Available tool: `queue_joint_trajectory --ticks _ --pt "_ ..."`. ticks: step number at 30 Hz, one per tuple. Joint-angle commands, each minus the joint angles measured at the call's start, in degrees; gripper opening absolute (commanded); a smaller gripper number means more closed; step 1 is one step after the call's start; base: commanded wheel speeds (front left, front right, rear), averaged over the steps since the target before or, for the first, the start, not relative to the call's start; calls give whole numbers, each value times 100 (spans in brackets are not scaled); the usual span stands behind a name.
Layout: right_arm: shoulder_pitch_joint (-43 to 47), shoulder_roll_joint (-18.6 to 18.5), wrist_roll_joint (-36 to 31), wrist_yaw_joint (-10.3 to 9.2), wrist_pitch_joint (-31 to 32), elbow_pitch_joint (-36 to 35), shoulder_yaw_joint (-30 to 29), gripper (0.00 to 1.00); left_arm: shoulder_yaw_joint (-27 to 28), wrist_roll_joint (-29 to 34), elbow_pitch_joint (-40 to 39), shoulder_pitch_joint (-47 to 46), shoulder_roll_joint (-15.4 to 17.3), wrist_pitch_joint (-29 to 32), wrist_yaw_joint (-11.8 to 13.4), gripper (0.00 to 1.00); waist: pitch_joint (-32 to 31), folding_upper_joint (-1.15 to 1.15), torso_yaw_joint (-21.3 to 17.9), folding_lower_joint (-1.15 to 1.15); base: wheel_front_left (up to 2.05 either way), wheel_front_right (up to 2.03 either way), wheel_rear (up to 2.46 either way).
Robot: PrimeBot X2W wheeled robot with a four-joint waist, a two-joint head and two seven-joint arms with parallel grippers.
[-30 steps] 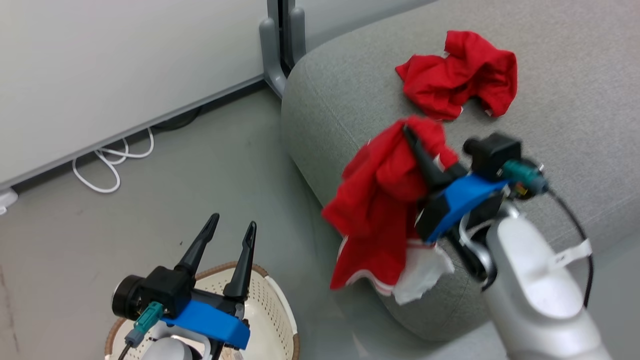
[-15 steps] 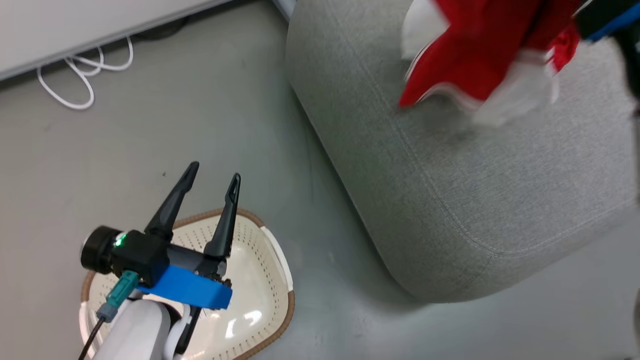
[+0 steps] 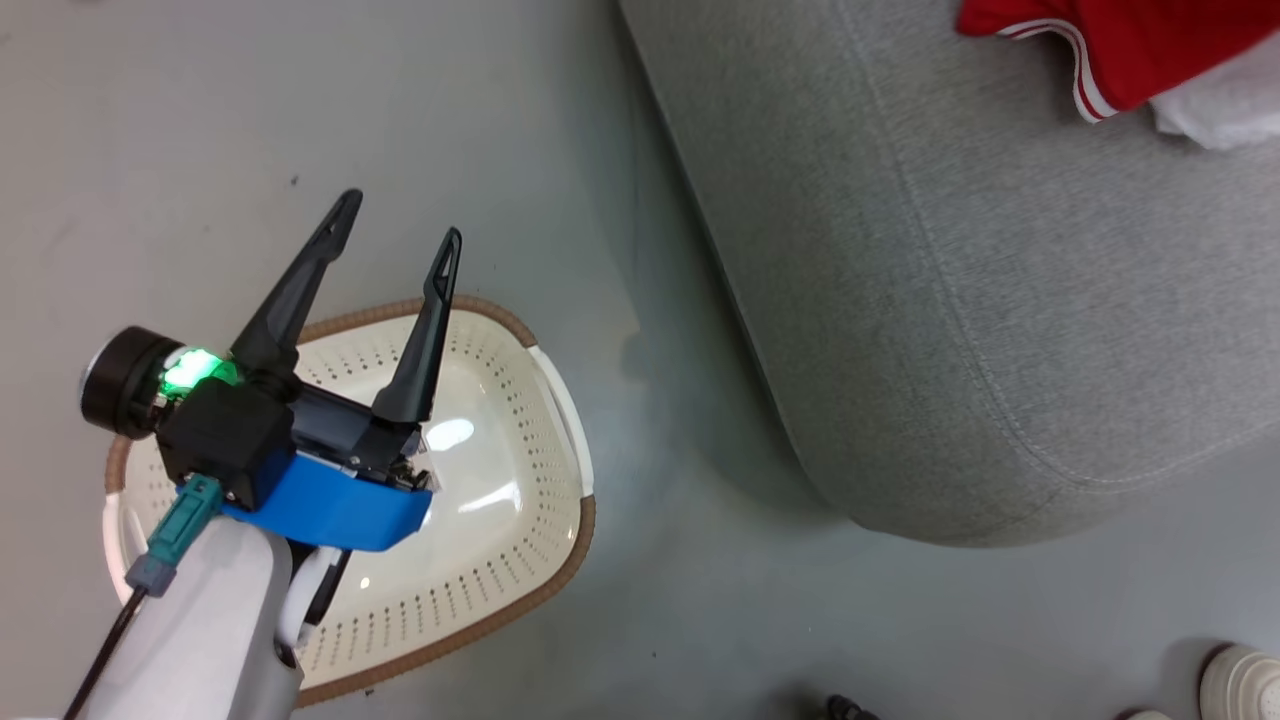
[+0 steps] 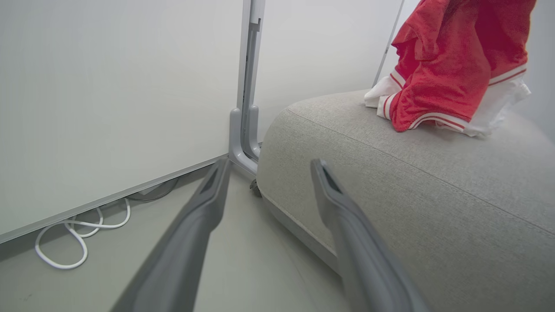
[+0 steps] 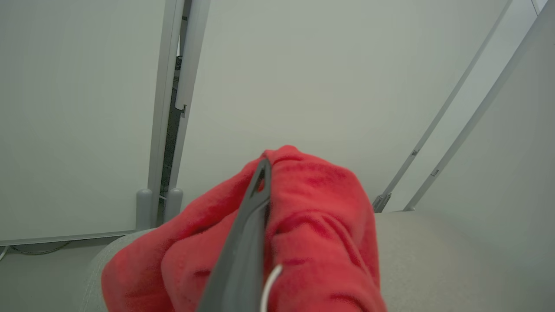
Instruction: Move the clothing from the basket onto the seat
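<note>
Well, from the head camera I see my left gripper (image 3: pixel 398 222) over the basket (image 3: pixel 530 520), its two fingers spread wide and holding nothing. The basket sits on the grey floor (image 3: pixel 300 100), near the seat (image 3: pixel 950 300). A red shirt (image 3: pixel 1150 45) with white stripes is over the seat at the top corner. From the left wrist camera, the shirt hangs down and its bottom edge touches the seat top. A white cable (image 4: pixel 65 242) lies on the floor by the wall (image 4: pixel 108 108). From the right wrist camera, my right gripper (image 5: pixel 262 173) is pressed together, pinching the red shirt above the seat.
</note>
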Motion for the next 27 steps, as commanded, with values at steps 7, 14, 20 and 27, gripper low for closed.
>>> queue_joint_trajectory --ticks 7,14,20,27 --pt "285 229 -427 1 -426 1006 -360 0 13 103 -314 -253 134 126 70 100 644 0 175 -1 0 0 0" --pt "170 482 -795 1 -794 1987 -847 24 -29 170 -514 -339 200 215 115 100 845 0 313 -1 0 0 0" --pt "31 562 -1129 1 -1129 2477 -1042 100 -18 180 -511 -346 215 148 177 100 798 0 381 -1 0 0 0" --pt "152 598 -1353 1 -1406 2799 -1103 100 -91 118 -292 -331 62 -33 213 100 432 0 476 -1 0 0 0"
